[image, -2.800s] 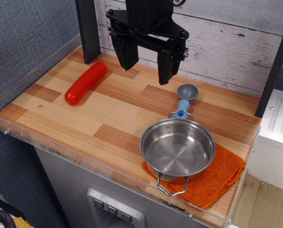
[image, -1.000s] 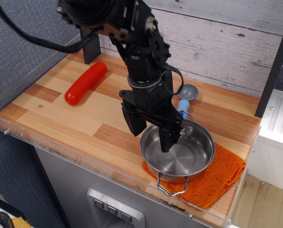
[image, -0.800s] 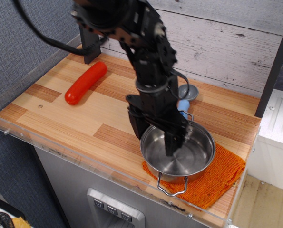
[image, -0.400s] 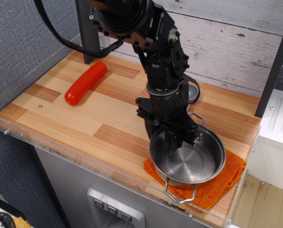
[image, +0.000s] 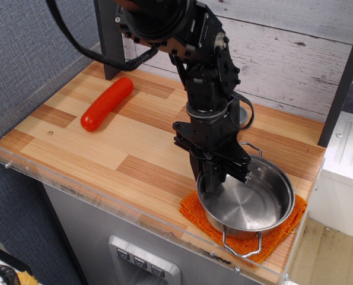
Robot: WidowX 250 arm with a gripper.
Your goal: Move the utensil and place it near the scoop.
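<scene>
The round steel pan (image: 253, 205) with two wire loop handles rests on the orange cloth (image: 193, 210) at the front right. My gripper (image: 213, 180) points down at the pan's left rim, one finger inside and one outside, shut on the rim. The pan looks slightly tilted. The scoop is almost wholly hidden behind my arm; only a sliver of its grey bowl (image: 245, 117) shows near the back wall, behind the pan's far handle (image: 251, 146).
A long red sausage (image: 107, 103) lies at the back left. A black post (image: 109, 44) stands at the back left corner. A clear acrylic lip (image: 105, 199) runs along the front and left edges. The pan's near handle (image: 242, 247) hangs close to the front edge.
My gripper came down from the back, closed on the pan's left rim, and slid the pan right and toward the front; the arm now hides the scoop.
</scene>
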